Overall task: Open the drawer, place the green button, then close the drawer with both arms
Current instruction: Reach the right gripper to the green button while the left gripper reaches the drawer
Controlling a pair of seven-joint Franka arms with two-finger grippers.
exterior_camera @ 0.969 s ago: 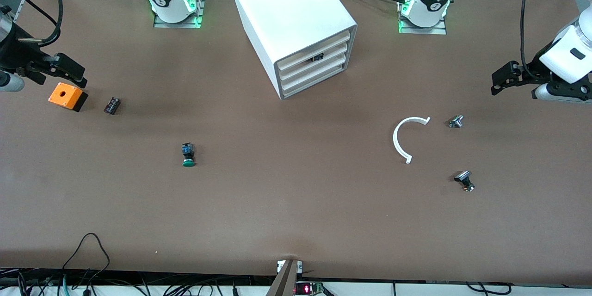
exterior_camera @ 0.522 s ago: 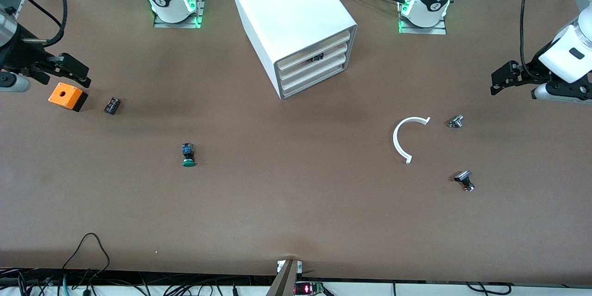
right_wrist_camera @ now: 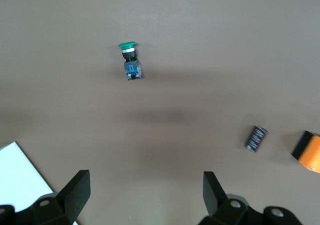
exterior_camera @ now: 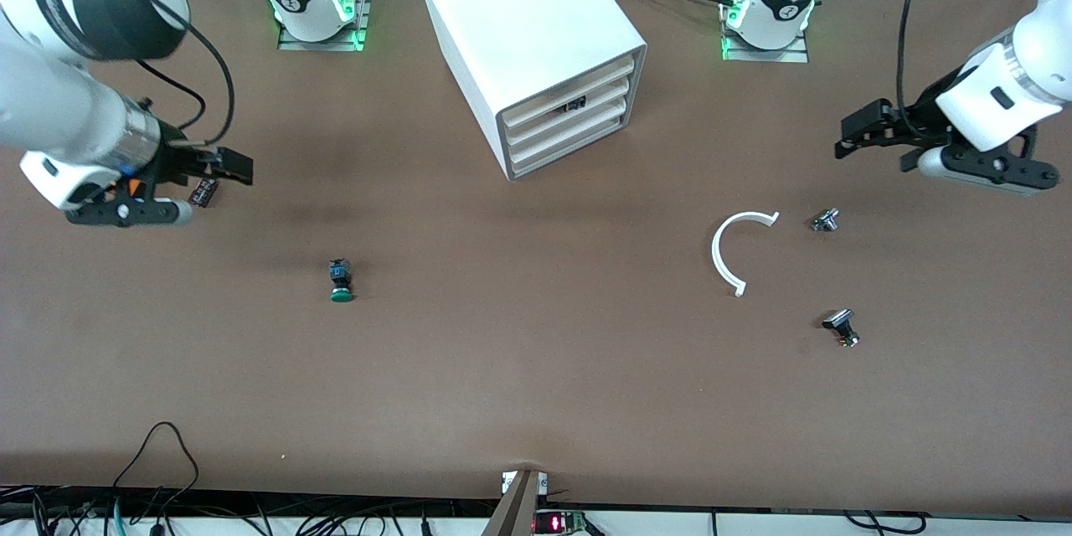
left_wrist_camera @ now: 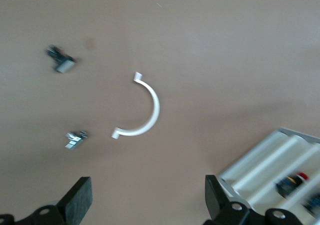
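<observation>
While both arms hang above the tabletop [exterior_camera: 536, 368], each pincer stands spread wide with nothing between its fingers. The right pincer [exterior_camera: 230, 167] is over the right arm's end of the tabletop, above a small black ribbed part [right_wrist_camera: 256, 138], and its wrist view shows its two black fingers [right_wrist_camera: 75, 191] far apart over bare brown surface. The left pincer [exterior_camera: 854, 138] is over the left arm's end, its fingers [left_wrist_camera: 80, 202] likewise wide apart and touching nothing.

The button [exterior_camera: 339, 280] lies on its side on the open tabletop, green cap toward the front camera, well apart from both pincers and nearer the front camera than the cabinet [exterior_camera: 528, 42]. The drawer [exterior_camera: 569, 151], lowest of three in the white cabinet, is closed; a small dark part shows in the slot above it.

Toward the left arm's end lie a white half-ring [exterior_camera: 730, 251], a small silver part [exterior_camera: 825, 220] beside it, and a black-capped metal button [exterior_camera: 840, 327] nearer the front camera. An orange box [right_wrist_camera: 309, 152] shows at the edge of the right wrist view, just beside the ribbed part. Cables trail along the tabletop's edge nearest the front camera.
</observation>
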